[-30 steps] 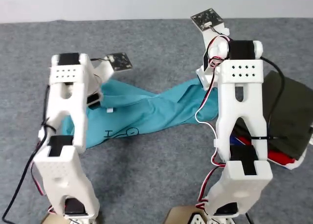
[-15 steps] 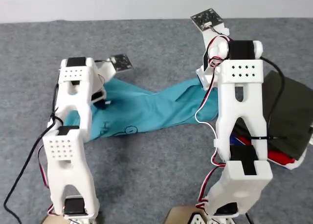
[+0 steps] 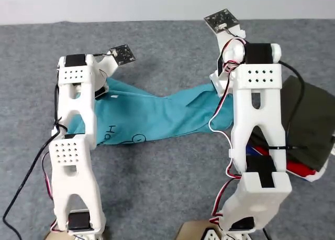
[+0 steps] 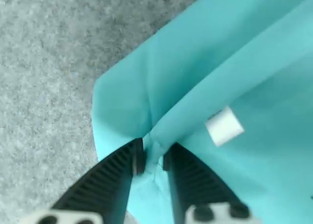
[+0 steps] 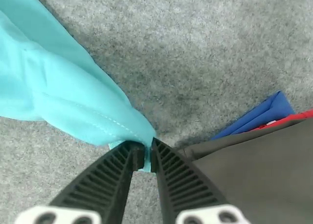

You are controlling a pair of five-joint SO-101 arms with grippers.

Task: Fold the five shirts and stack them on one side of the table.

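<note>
Shirt (image 3: 157,117) runs lengthwise from my left hand (image 4: 152,159), pinching one end, to my right hand (image 5: 147,151), pinching the other end just beside the stack (image 3: 309,119).

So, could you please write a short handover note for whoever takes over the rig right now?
Left pincer: shut on a fold of the teal shirt.
Right pincer: shut on the teal shirt's other end, next to the stack.
Things: the teal shirt lies stretched between the two arms on the grey table, unfolded. The stack sits on the table's right side, with a dark shirt on top and a red edge and a blue edge beneath.
Done: at least three shirts stacked; the exact count is hidden.
Left: fold the teal shirt and add it to the stack.
</note>
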